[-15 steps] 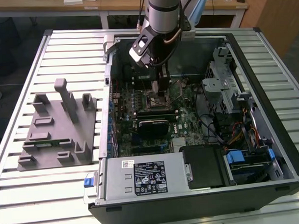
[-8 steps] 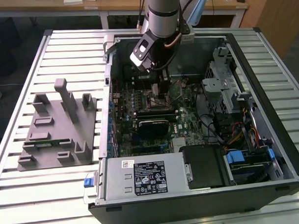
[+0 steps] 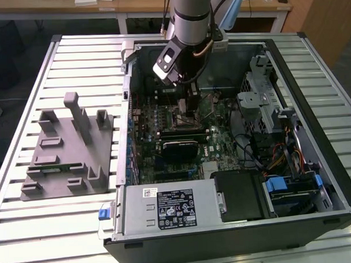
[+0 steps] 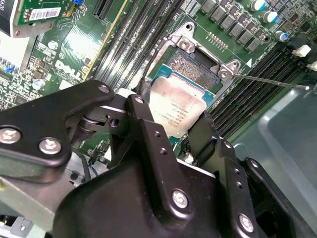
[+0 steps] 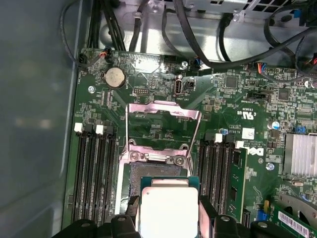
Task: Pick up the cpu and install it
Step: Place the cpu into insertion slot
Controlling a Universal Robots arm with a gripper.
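Black two-fingered gripper clamped on the flat, silvery-topped square cpu, poised over the open silver metal-framed socket (retaining plate up). Seating likely wants it level, edges square, no sliding.

The cpu wore a pale, satin-finished metal top; the gripper was matt black with bright metal screw heads. The circuit board gleamed glossy green, its socket frame bare shiny metal. The holder block looked matt grey plastic, the table ribbed pale metal.
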